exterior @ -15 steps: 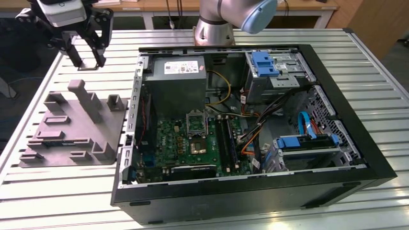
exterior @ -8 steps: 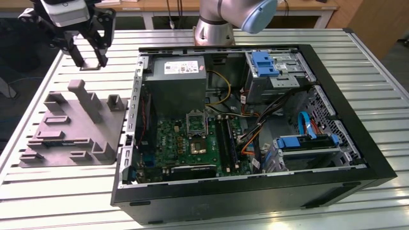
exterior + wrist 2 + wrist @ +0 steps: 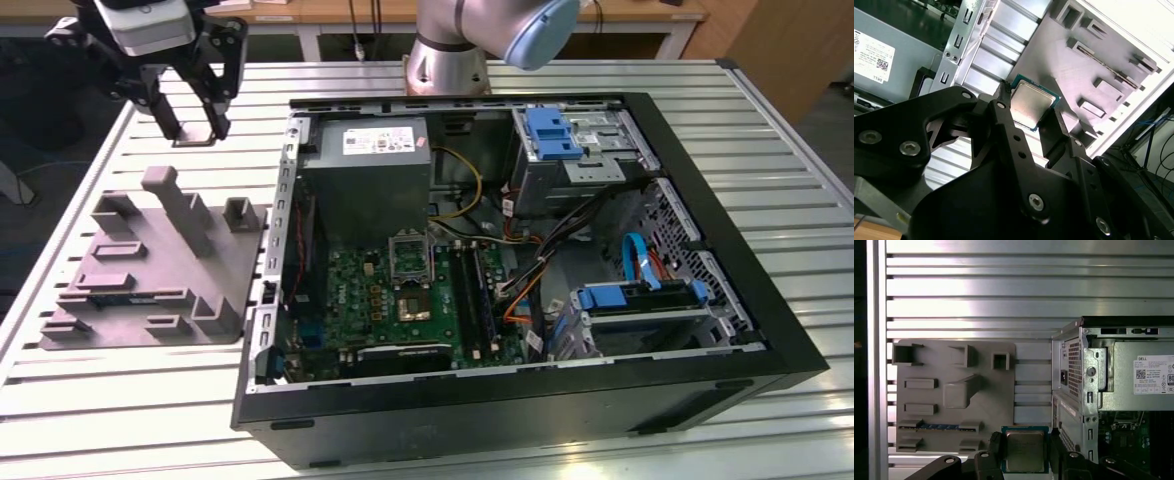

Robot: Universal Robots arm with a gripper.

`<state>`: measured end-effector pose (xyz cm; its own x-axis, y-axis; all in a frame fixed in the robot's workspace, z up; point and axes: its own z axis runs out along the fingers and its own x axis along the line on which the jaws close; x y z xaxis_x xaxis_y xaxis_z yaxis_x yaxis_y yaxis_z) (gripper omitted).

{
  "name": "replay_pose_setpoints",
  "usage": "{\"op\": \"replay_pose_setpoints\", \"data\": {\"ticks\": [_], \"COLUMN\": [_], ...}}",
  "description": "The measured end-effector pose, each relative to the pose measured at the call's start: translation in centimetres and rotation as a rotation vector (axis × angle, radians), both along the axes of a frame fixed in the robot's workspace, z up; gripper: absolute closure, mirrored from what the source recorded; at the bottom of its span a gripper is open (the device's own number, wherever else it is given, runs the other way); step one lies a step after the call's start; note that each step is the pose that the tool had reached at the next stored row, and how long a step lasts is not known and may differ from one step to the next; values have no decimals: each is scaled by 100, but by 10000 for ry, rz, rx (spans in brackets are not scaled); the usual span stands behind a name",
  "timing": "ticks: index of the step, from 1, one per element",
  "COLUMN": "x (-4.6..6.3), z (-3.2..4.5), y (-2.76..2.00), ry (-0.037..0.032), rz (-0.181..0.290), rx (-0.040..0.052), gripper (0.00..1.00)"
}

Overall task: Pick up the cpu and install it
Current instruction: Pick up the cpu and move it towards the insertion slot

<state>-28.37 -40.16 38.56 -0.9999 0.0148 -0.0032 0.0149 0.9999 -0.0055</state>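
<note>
Grips small flat square silvery-topped cpu (image 3: 1033, 100) between narrowly parted fingers of black metal gripper (image 3: 1029, 107), aloft beyond far edge of grey plastic tray (image 3: 134, 300), at the exterior view's left of open black computer case (image 3: 534, 415).

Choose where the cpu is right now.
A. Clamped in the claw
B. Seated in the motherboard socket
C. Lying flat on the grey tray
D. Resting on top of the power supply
A: in the second wrist view the cpu sits clamped between the fingers of the claw, with the grey tray lying beyond it.
</note>
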Motion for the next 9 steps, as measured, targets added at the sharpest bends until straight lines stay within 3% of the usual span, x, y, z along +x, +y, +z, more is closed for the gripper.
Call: {"op": "replay_pose_setpoints", "data": {"ticks": [9], "x": [46], "z": [0], "y": [0], "ry": [1], "rz": [0], "rx": [0], "gripper": [53]}}
